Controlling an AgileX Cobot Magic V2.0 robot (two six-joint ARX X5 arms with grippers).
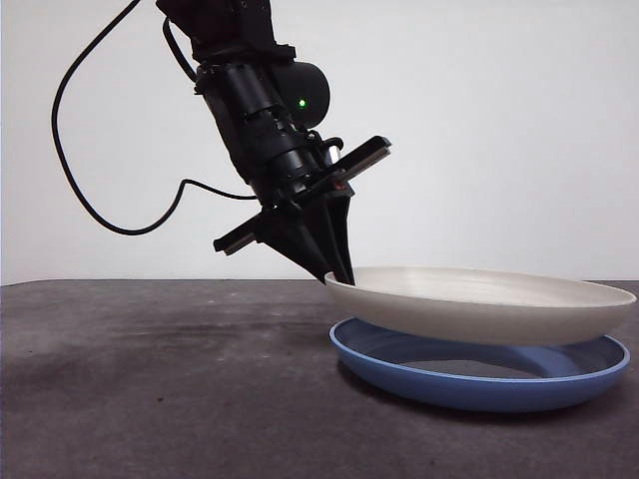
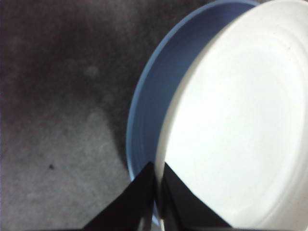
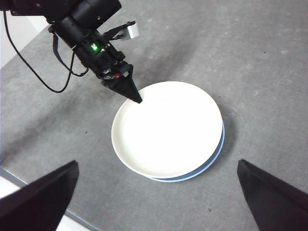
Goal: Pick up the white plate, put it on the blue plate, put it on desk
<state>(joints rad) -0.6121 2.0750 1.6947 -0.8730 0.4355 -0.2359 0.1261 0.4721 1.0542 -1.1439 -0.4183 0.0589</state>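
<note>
Cream-coloured, the white plate (image 1: 479, 304) hangs tilted just above the blue plate (image 1: 479, 384), which lies flat on the desk (image 1: 160, 389). Its lifted rim is pinched between the 2 closed jaws of the left gripper (image 1: 341, 275), reaching down at a slant; the opposite edge sits clear above the blue rim. The right gripper (image 3: 156, 192) waits high above, jaws spread wide.

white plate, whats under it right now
The blue plate sits on the desk under the white plate, which the left gripper pinches by its rim. Most of the blue plate's inside is covered.
</note>
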